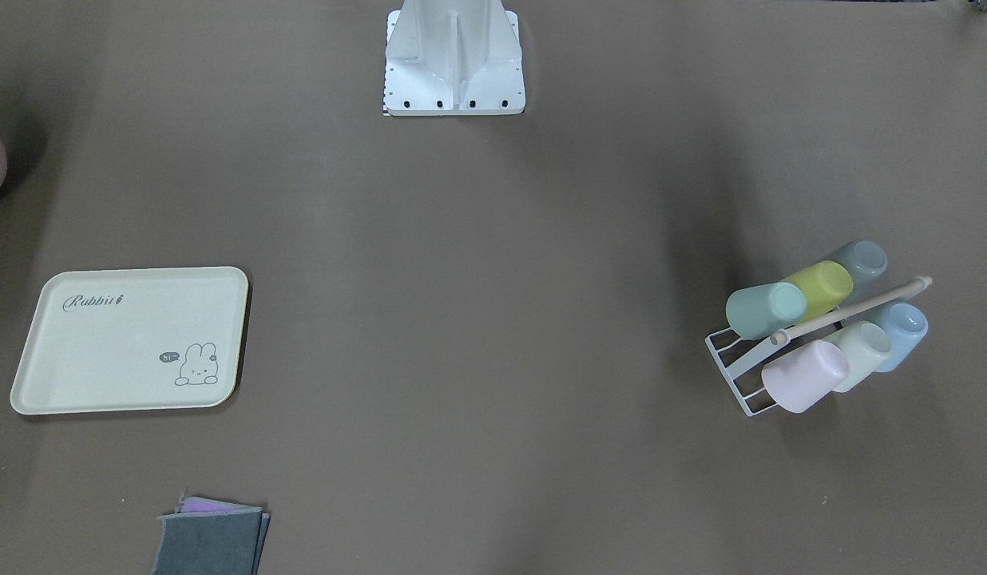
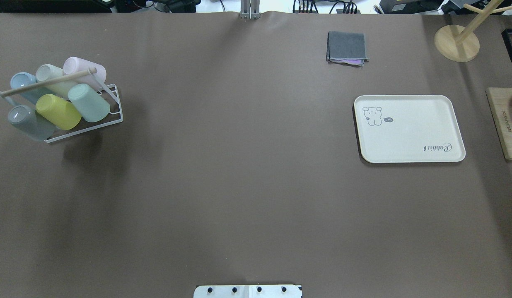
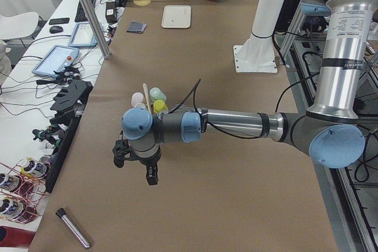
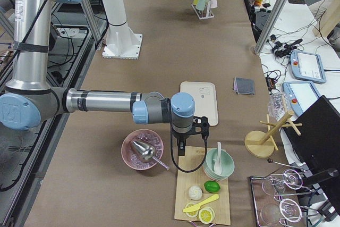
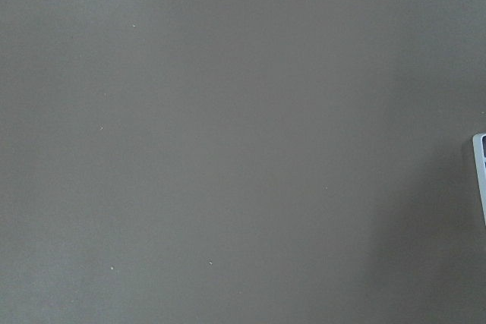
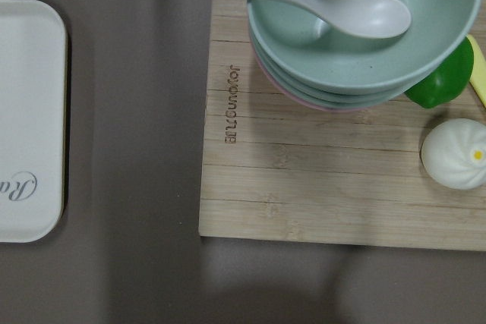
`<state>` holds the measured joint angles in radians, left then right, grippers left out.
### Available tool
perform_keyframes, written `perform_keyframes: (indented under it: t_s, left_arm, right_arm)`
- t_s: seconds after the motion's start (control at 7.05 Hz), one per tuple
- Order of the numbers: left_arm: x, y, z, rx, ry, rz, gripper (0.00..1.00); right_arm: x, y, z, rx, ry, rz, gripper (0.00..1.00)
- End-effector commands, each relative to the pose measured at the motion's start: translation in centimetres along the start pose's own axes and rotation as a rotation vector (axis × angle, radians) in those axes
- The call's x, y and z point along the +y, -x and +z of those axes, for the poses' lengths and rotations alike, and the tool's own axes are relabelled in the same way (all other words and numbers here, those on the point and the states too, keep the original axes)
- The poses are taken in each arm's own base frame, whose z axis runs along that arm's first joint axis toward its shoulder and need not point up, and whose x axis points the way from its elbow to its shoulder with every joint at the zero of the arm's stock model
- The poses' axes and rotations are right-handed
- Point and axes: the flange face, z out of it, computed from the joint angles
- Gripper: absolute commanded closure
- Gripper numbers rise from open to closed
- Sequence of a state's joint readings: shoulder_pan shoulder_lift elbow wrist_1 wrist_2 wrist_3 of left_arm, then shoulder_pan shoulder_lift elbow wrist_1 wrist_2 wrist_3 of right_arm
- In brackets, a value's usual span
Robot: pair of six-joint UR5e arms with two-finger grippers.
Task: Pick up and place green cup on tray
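The mint green cup (image 1: 765,310) stands upside down in a white wire rack (image 1: 737,371), beside a yellow-green cup (image 1: 821,287); it also shows in the overhead view (image 2: 89,102) and the exterior left view (image 3: 157,94). The cream Rabbit tray (image 1: 102,343) lies empty at the table's other end (image 2: 413,132), and its edge shows in the right wrist view (image 6: 26,111). My left gripper (image 3: 136,168) hangs above bare table near the rack. My right gripper (image 4: 191,137) hangs over the gap between the tray and a wooden board. I cannot tell whether either is open or shut.
The rack also holds grey (image 2: 28,122), blue, cream and pink (image 2: 84,68) cups under a wooden rod. Folded cloths (image 2: 347,47) lie beyond the tray. A wooden board (image 6: 334,180) carries stacked bowls (image 6: 364,28) with a spoon, a lime and a bun. A pink bowl (image 4: 142,150) stands by it.
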<state>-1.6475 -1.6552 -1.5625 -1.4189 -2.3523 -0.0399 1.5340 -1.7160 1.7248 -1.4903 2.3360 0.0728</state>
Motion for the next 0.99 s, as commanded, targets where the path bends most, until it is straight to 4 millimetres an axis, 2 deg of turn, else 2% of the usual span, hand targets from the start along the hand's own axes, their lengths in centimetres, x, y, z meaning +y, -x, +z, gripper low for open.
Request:
perform_keyframes:
  t_s: [0.0, 0.28, 0.43, 0.57, 0.85]
  left_arm:
    - [-0.1, 0.0, 0.0, 0.000, -0.006, 0.006, 0.01]
    - [-0.1, -0.4, -0.4, 0.003, -0.014, 0.014, 0.01]
    - [0.0, -1.1, -0.9, 0.023, -0.023, 0.024, 0.01]
    - [-0.1, -1.7, -1.3, 0.040, -0.029, 0.028, 0.02]
    - [-0.3, -2.1, -1.8, 0.039, -0.037, 0.040, 0.02]
  right_arm:
    - [0.3, -0.1, 0.1, 0.001, 0.011, 0.012, 0.00]
    - [0.2, -0.1, 0.1, 0.005, 0.011, 0.009, 0.00]
    - [-0.5, 1.3, 1.4, 0.012, 0.037, -0.024, 0.00]
    - [-3.0, 4.5, 1.9, 0.015, 0.040, -0.085, 0.01]
    - [-5.6, 9.0, 3.7, 0.020, 0.059, 0.019, 0.01]
